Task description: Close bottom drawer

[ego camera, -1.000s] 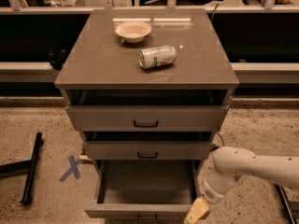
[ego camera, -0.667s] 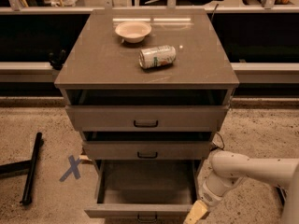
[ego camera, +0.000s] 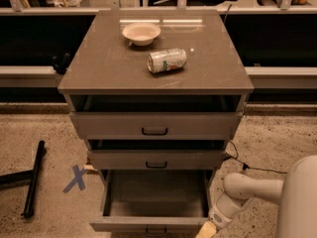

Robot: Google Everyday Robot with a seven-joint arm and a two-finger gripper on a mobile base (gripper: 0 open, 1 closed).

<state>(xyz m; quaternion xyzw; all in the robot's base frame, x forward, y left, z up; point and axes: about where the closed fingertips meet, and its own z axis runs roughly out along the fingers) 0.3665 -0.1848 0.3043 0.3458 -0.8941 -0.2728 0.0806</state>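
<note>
Down low, gripper beside bottom drawer

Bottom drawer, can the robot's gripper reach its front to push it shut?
Probably yes. The gripper is low by the right end of the front of the bottom drawer, which is pulled far out, and nothing visible stands between them.

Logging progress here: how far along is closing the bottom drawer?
Done: nothing yet; the bottom drawer stands pulled far out, its box open to view. In hand: the gripper is low beside the drawer front's right end; contact is unclear. Left: pushing the drawer fully in.
</note>
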